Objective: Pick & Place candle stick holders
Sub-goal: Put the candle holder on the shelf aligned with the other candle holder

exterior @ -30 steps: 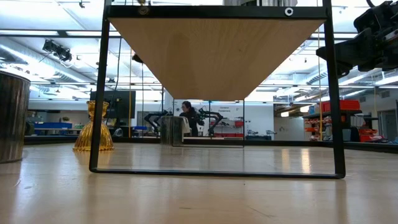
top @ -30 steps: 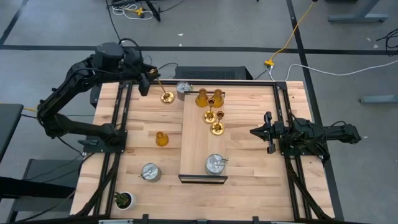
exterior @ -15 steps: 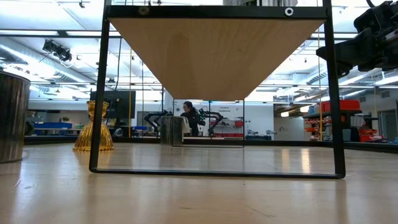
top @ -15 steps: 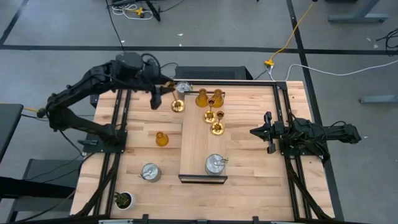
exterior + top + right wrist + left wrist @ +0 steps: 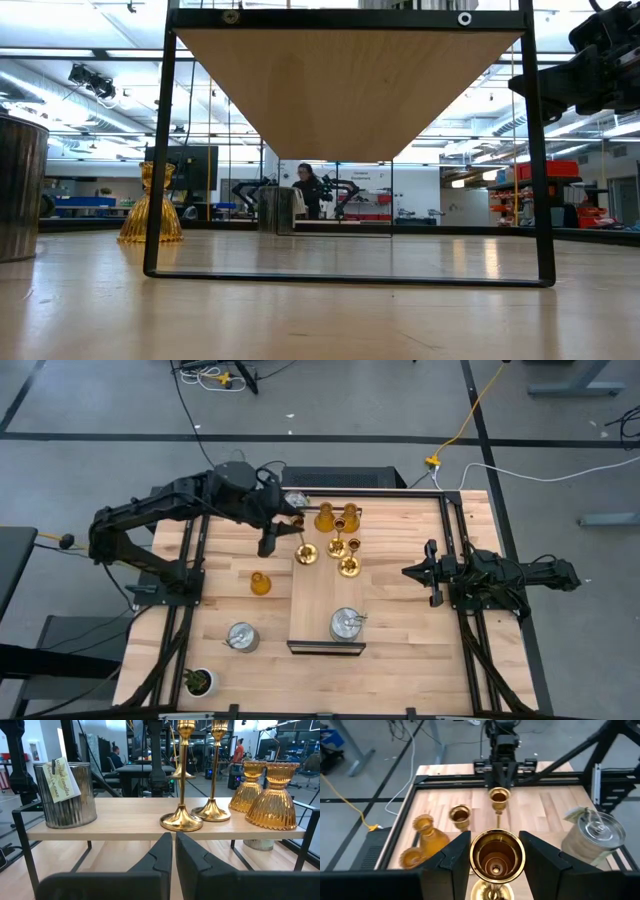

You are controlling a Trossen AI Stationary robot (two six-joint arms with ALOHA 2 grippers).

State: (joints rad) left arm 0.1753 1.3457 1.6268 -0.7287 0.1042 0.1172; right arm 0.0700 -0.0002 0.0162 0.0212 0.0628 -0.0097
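While left tool (image 5: 496,851) pinches gold holder (image 5: 496,854), two gold holders (image 5: 343,556) stand close ahead.

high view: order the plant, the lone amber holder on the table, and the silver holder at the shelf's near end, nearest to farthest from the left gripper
From the left gripper:
1. Lone amber holder, on the bare table beside the shelf's left edge.
2. Silver holder, on the shelf's end opposite the gold ones.
3. Plant, at the table's corner on the left arm's side.
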